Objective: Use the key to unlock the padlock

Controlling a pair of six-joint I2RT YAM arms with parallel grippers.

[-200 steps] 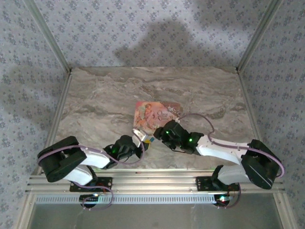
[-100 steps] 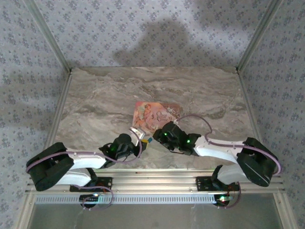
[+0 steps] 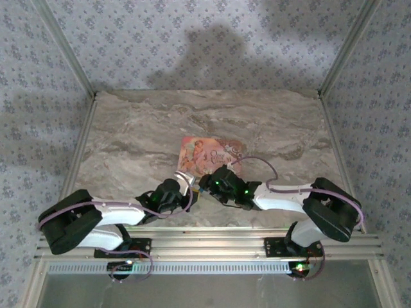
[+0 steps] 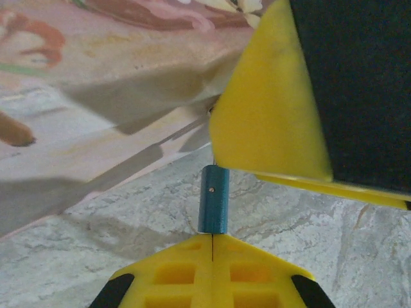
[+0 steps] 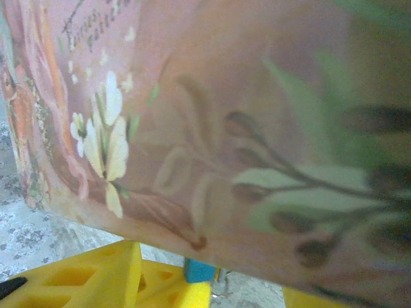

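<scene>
The marbled surface [image 3: 135, 141] carries a flat pink box [image 3: 210, 153], and both arms meet just in front of the box's near edge. The left gripper [image 4: 212, 239] is clamped tight with the tiny blue padlock [image 4: 213, 199] pinched at its tips and jutting toward the right gripper [image 3: 207, 184]. That gripper's jaws stand apart about the lock's far end; whether it carries the key I cannot tell. The padlock looks rigid, light and smooth-sided (likely to swivel in a narrow pinch), so I would grip the flat faces of its body firmly and leave the far end free.
</scene>
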